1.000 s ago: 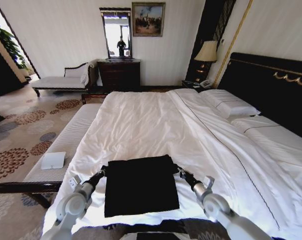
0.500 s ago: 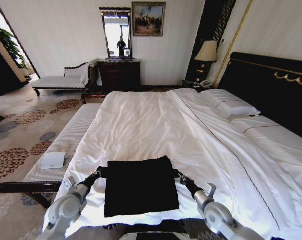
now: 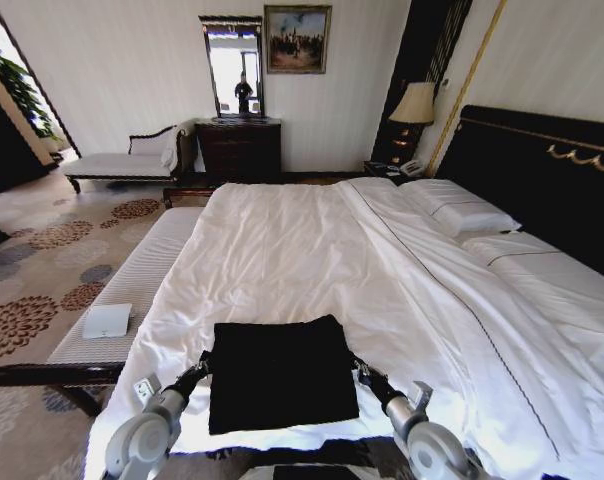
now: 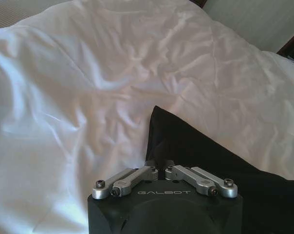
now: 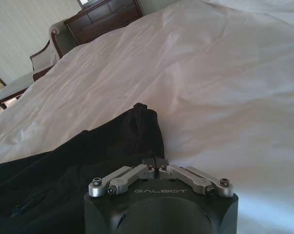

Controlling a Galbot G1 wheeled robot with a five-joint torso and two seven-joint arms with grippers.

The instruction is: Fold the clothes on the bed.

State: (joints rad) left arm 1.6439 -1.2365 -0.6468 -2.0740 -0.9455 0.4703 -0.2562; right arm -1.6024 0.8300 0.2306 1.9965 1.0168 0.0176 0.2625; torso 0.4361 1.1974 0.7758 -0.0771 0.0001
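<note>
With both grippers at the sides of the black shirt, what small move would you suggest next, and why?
Probably draw both arms slightly further toward the near bed edge together. The left gripper and right gripper each look pinched shut on a side edge of the black T-shirt, which lies as a flat rectangle on the white bed; equal pulls should keep it square.

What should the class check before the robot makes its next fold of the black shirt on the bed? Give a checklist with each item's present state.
1. Left tool shut on the T-shirt edge: ok.
2. Right tool shut on the opposite edge: ok.
3. Shirt lies flat as a neat rectangle: ok.
4. Shirt wholly on the bed, not over its edge: ok.
5. Sheet beyond the shirt free of objects: ok.
6. Sheet pinched along with the shirt: cannot tell.
</note>
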